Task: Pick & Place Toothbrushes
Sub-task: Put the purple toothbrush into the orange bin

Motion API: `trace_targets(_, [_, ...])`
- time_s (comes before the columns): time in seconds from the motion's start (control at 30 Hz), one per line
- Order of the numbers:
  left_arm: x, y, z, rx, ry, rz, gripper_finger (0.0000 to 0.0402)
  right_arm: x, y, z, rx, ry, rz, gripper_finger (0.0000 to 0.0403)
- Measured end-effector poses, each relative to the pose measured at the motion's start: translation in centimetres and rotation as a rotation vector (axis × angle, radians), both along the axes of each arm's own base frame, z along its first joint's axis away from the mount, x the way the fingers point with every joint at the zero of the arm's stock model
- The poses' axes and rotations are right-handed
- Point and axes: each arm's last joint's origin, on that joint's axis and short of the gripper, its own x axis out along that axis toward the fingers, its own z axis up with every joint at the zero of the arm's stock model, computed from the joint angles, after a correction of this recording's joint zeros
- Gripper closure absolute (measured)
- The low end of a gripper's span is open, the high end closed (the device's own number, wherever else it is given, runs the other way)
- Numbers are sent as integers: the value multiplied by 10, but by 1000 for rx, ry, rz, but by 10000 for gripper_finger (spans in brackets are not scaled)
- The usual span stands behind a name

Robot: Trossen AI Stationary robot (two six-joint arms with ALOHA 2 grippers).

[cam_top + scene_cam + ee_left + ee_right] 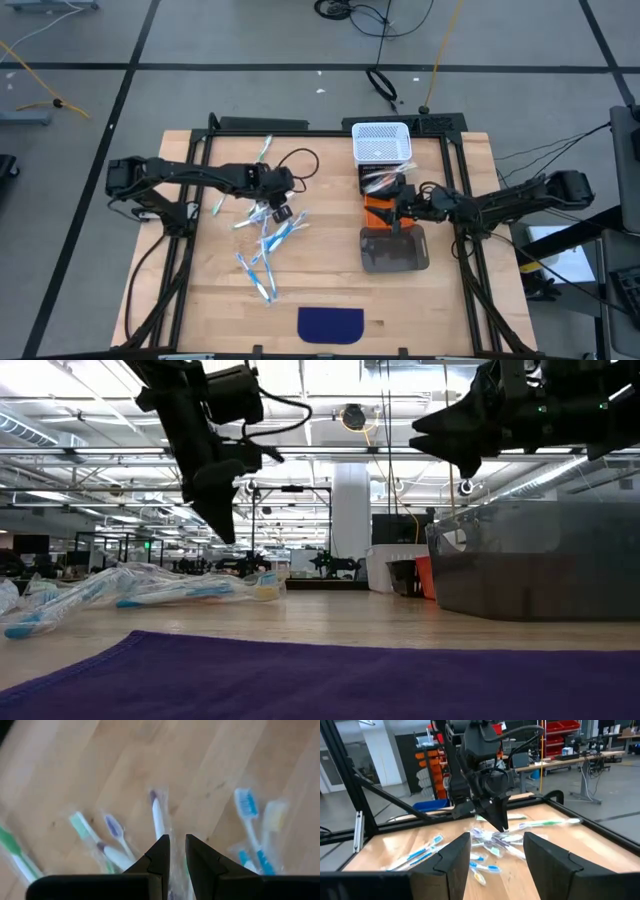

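Several wrapped toothbrushes (266, 238) lie flat in a loose pile on the wooden table, left of centre, and show as a shiny heap in the low view (150, 588). My left gripper (283, 209) hangs a little above this pile, fingers pointing down with only a narrow gap (177, 851). A white toothbrush with a purple head (157, 817) lies below that gap. My right gripper (401, 215) is open and empty (497, 852), raised over the bins on the right (465, 455).
A white mesh basket (381, 142), an orange bin (378, 207) and a smoky clear bin (394, 250) stand in a row right of centre. Shiny wrappers (380, 180) lie between the basket and the orange bin. A purple cloth (331, 324) lies at the near edge. Single toothbrushes lie apart (265, 148).
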Motion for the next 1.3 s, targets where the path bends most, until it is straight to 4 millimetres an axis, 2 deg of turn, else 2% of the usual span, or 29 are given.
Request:
trace_targets(0.23, [5, 0, -23, -44, 103, -8, 333, 1, 0, -1, 12, 0, 4, 227])
trace_targets(0.4, [9, 1, -40, -46, 167, 1, 288, 1, 1, -1, 2, -4, 9, 227])
trace_targets(0.53, [9, 5, -46, -31, 191, 21, 251, 1, 1, 0, 1, -7, 8, 229])
trace_targets(0.7, [7, 8, -48, -40, 215, 32, 233, 1, 1, 0, 1, -7, 8, 231])
trace_targets(0.8, [5, 8, -48, -44, 236, 34, 248, 1, 1, 0, 1, -7, 8, 231])
trace_targets(0.87, [5, 8, -48, -38, 240, 39, 271, 1, 1, -1, 1, -6, 7, 231])
trace_targets(1.07, [5, 9, -48, -35, 236, 53, 387, 1, 1, -1, 1, -3, 6, 232])
trace_targets(1.3, [7, 9, -42, -14, 216, 59, 398, 1, 1, -1, 1, -3, 6, 232])
